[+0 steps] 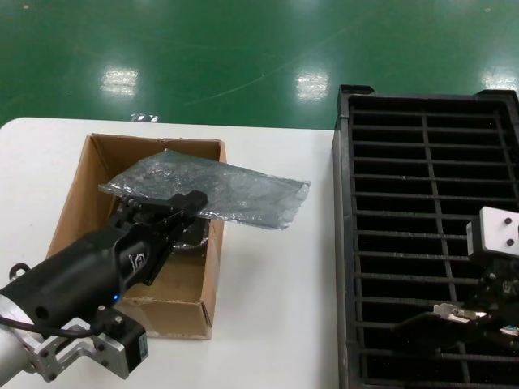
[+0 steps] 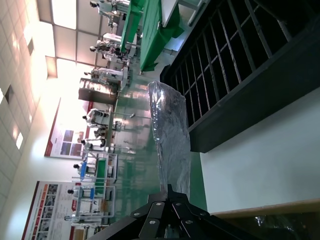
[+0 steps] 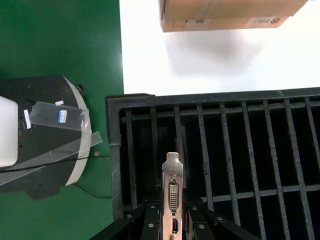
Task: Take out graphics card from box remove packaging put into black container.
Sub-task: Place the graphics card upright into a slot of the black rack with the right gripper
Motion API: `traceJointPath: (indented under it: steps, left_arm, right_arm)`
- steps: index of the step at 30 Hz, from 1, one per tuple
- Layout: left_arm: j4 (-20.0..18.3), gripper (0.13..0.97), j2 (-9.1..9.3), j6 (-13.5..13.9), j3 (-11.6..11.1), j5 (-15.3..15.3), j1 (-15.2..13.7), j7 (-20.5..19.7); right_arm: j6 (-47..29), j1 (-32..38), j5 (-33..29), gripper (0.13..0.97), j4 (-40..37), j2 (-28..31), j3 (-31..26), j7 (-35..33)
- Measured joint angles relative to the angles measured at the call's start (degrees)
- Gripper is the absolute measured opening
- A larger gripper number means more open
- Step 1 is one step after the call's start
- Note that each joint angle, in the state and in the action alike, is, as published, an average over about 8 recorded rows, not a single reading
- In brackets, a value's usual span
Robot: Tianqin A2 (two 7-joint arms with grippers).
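Crinkled grey-blue plastic, the empty bag [image 1: 219, 188], is hanging from the left hand [image 1: 180, 207], whose fingers are pinching together on one edge of it above the cardboard box [image 1: 75, 212]. Holding it by the edge is letting the sleeve stick out flat past the box wall and over the white desk [image 1: 276, 308], well clear of the other arm's work. In the left wrist view the bag [image 2: 171, 135] is standing up from the closed fingertips, with the black crate [image 2: 235, 80] beyond it.

The right hand [image 3: 171, 220] is clamping the graphics card [image 3: 172, 192] by its board, silver bracket facing up, so the card is standing on edge in line with the narrow slots of the crate [image 3: 114, 150]. In the head view this hand [image 1: 474, 312] is hovering over the crate's near rows [image 1: 430, 203], seemingly to lower the card between two dividers. The card appears not yet seated; the drop will need it kept parallel to the slot walls.
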Motion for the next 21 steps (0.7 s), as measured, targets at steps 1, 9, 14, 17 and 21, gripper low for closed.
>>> traceJointPath:
  steps: [1, 9, 14, 17, 21]
  left_arm:
    - [0.0, 0.139, 0.0, 0.0, 0.0, 0.0, 0.0, 0.0]
    - [0.0, 0.139, 0.0, 0.0, 0.0, 0.0, 0.0, 0.0]
    - [0.0, 0.139, 0.0, 0.0, 0.0, 0.0, 0.0, 0.0]
    - [0.0, 0.139, 0.0, 0.0, 0.0, 0.0, 0.0, 0.0]
    - [0.0, 0.139, 0.0, 0.0, 0.0, 0.0, 0.0, 0.0]
  right_arm:
    - [0.0, 0.23, -0.07, 0.191, -0.14, -0.13, -0.42, 0.05]
    - [0.0, 1.9, -0.59, 0.191, -1.39, -1.78, -4.15, 0.16]
    - [0.0, 2.08, -1.3, 0.191, -2.26, -3.36, -5.64, -0.27]
    - [0.0, 1.78, -1.93, 0.191, -2.76, -4.41, -5.86, -0.74]
    - [0.0, 1.24, -2.65, 0.191, -3.15, -5.46, -5.64, -1.38]
